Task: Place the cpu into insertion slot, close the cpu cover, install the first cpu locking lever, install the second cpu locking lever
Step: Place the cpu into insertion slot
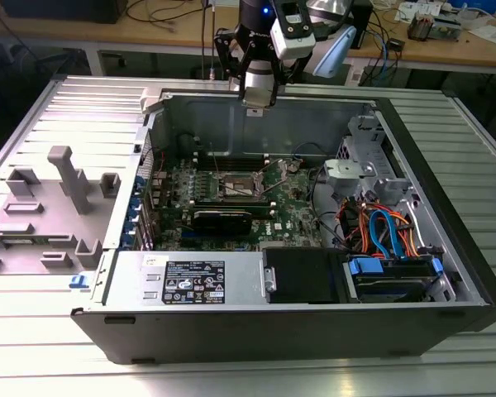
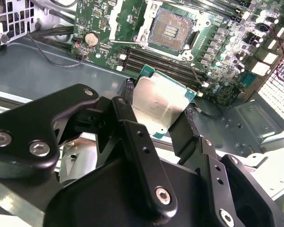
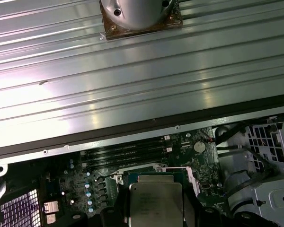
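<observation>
The cpu (image 2: 157, 108), a flat silver-topped square on a green base, is pinched by its edges between my black fingers (image 2: 124, 106). My gripper (image 1: 256, 103) hangs above the back wall of the open computer case, shut on the cpu. Below it on the green motherboard (image 1: 285, 211) lies the insertion slot (image 2: 170, 27), a square socket with its dark pin field showing and a silver rim. Thin wire levers (image 2: 195, 72) stand out beside it. In the first wrist view the cpu (image 3: 156, 198) hides most of the slot (image 3: 154, 169). I cannot make out the cpu cover.
Long black memory slots (image 2: 156, 60) run beside the socket. A black heatsink block (image 1: 221, 220) sits in front of it. The power supply box (image 1: 190, 279) fills the front and the drive cage with coloured cables (image 1: 380, 227) the exterior view's right. Grey fixtures (image 1: 70, 178) stand at its left.
</observation>
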You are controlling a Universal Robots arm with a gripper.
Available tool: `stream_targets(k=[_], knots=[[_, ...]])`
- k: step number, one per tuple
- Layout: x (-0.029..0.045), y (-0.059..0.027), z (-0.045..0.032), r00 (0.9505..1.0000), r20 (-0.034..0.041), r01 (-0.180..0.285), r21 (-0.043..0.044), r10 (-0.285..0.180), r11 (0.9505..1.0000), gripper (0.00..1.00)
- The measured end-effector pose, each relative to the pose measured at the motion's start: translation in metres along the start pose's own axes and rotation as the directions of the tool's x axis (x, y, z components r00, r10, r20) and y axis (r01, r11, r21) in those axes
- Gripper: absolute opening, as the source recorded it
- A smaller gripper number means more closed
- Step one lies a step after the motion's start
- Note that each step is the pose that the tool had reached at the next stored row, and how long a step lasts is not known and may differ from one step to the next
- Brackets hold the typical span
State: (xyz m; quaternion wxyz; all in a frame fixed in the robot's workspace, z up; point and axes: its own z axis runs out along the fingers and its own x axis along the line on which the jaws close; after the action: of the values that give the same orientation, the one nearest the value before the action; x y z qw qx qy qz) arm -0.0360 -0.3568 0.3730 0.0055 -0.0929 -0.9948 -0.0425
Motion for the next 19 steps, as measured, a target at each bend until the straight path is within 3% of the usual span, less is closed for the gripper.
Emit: stream_targets(k=[5, 7, 10, 16, 19], knots=[[-0.0004, -0.0022, 0.0002, 1.0, 0.0004, -0.004, 0.0003, 0.004, 1.0, 0.55], [-0.0005, -0.0028, 0.0009, 0.9998, 0.0018, -0.021, 0.0, 0.021, 0.9998, 0.55], [-0.0006, -0.0031, 0.0028, 0.9959, 0.0076, -0.09, -0.001, 0.09, 0.996, 0.55], [-0.0008, -0.0042, 0.0035, 0.995, 0.0086, -0.1, -0.001, 0.1, 0.995, 0.55], [-0.0008, -0.0044, 0.0043, 0.9897, 0.0121, -0.143, -0.0021, 0.143, 0.9897, 0.55]])
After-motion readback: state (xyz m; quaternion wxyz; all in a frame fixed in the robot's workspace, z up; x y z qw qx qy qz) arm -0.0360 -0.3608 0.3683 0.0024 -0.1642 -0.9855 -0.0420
